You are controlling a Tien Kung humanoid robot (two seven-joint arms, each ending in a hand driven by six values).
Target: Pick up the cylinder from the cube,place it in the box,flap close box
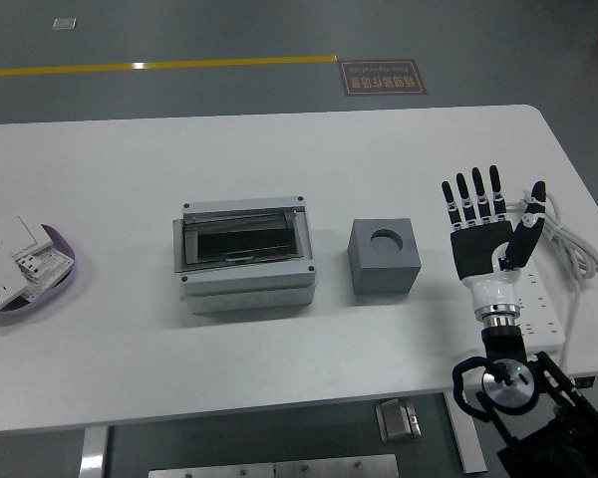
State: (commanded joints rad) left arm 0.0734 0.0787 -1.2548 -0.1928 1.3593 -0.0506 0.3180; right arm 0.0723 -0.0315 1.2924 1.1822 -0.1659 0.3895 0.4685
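Nearest the camera, at the lower right, the right arm is seen rising over the near edge of the white desk (279, 368). Its robot hand (483, 234) is held upright with the palm toward the camera, four fingers (475, 194) straight and side by side, the thumb spread to the right; nothing is held. A white power strip (540, 304) and its coiled cable (568, 239) lie just behind it. To the left of the robot hand, the grey cube (385, 257) is set on the desk, with a round recess shown in its top. The cylinder cannot be made out. Just beside the cube, further left, the grey box (244, 254) is placed, its flap seemingly lowered over a dark interior. At the far left edge, a purple tray (52, 284) with white switch parts is seen. Beyond the desk, a yellow line (159, 66) is painted on the floor.
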